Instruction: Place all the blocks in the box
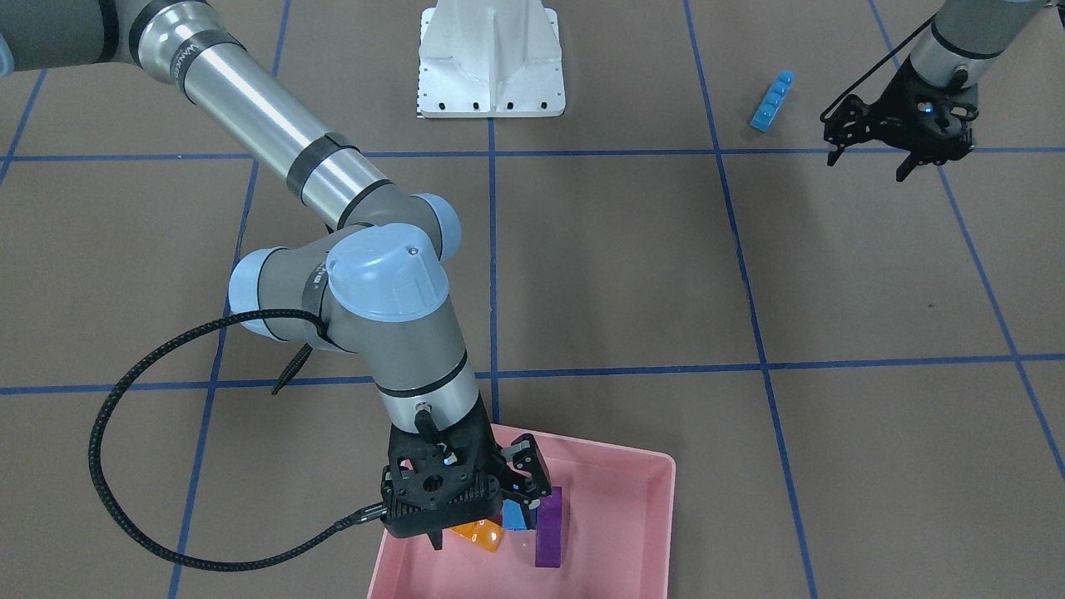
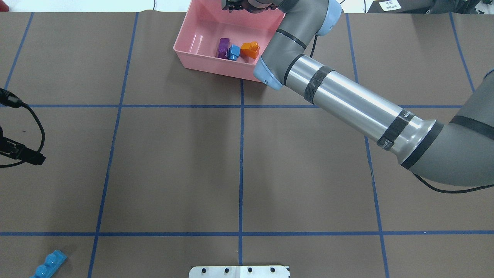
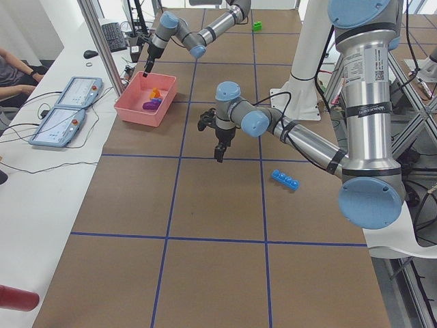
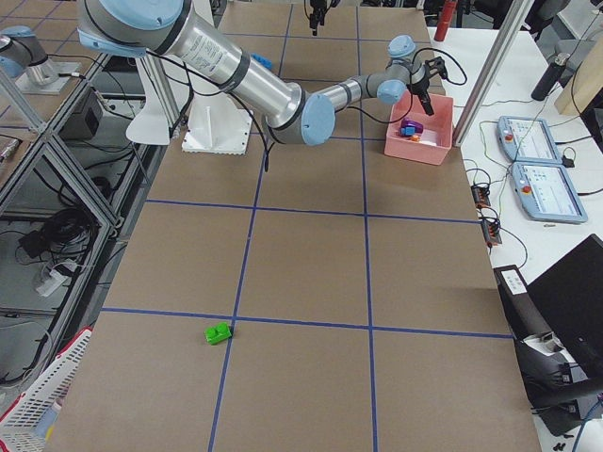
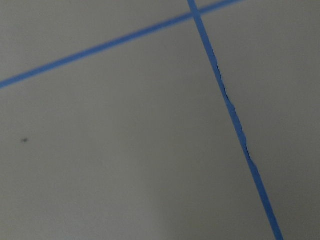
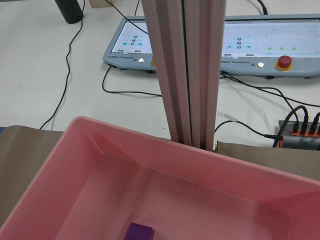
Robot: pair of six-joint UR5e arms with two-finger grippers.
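The pink box sits at the table's far edge from the robot; it also shows in the overhead view. In it lie the orange block, the small blue cube and the purple block, side by side. My right gripper hangs open and empty just above them. The long blue bar lies on the mat near the robot's left side. My left gripper hovers open and empty a little to one side of it. The green cube lies alone far out on the robot's right.
The white base plate stands at the robot's edge of the table. Beyond the box an aluminium post rises, with operator consoles and cables on a side table. Blue tape lines cross the brown mat.
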